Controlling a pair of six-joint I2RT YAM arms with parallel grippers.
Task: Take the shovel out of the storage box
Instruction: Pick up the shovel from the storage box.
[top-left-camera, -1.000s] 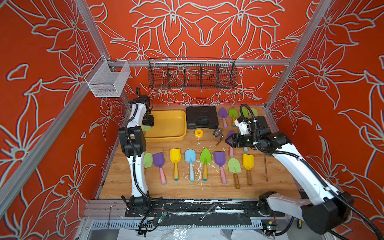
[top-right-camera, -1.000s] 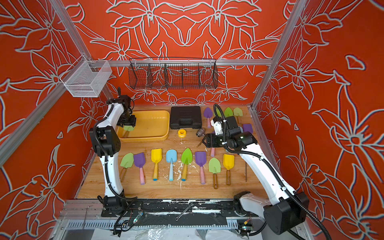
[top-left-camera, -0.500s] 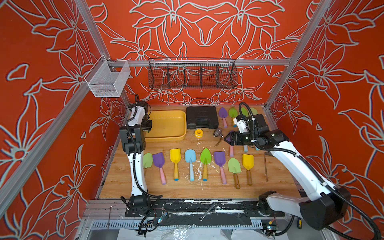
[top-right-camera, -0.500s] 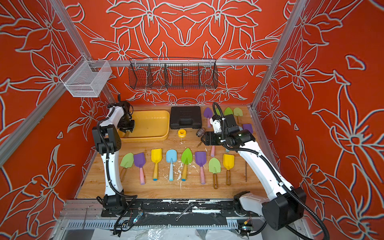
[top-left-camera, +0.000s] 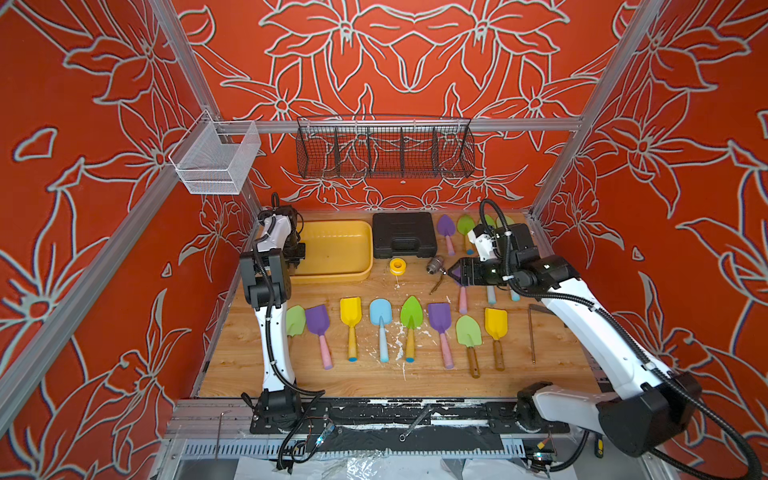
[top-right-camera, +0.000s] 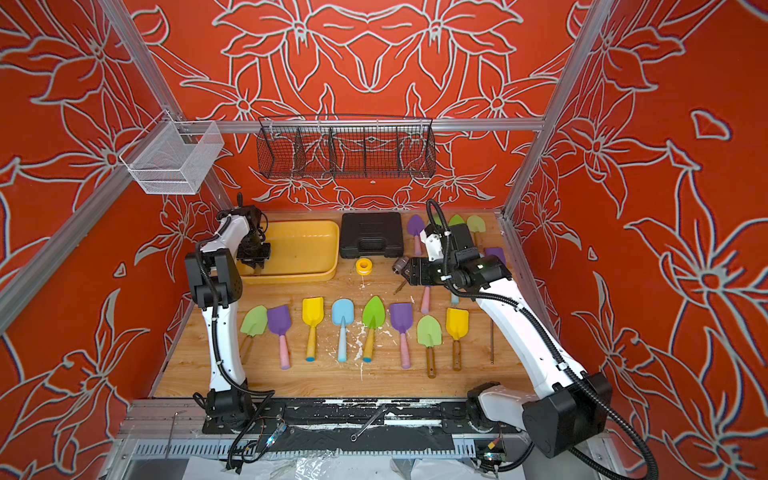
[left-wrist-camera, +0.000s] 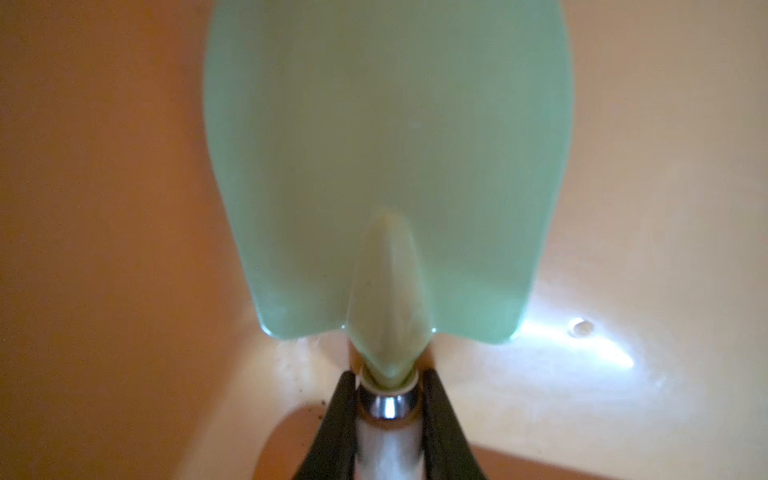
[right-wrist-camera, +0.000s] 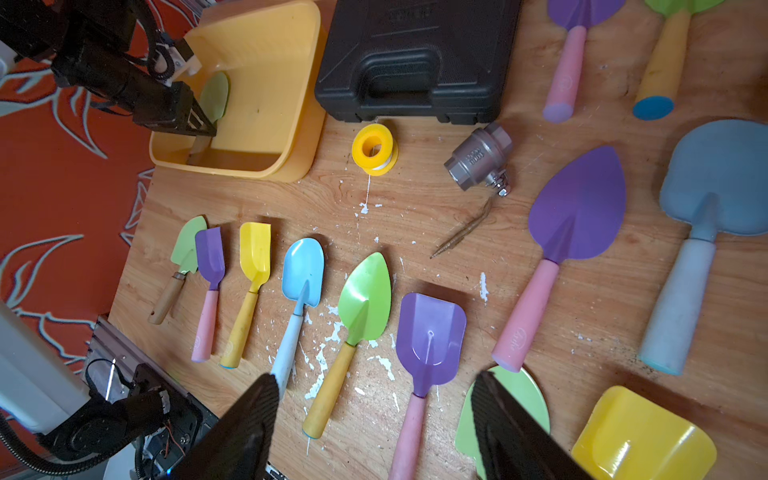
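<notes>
The storage box is a shallow yellow tub at the back left of the table, seen in both top views and in the right wrist view. Inside it lies a pale green shovel, its blade also showing in the right wrist view. My left gripper reaches down into the box's left end and is shut on the shovel's neck, with both fingers pressed against the metal collar. My right gripper hovers open over the table's middle right, with nothing between its fingers.
A black tool case stands right of the box. A yellow tape roll and a metal valve lie in front of it. Several coloured shovels lie in a row on the table. Wire baskets hang on the back rail.
My left gripper has sunk into the box and closed its jaws on the green shovel's neck. The right arm has barely shifted.
</notes>
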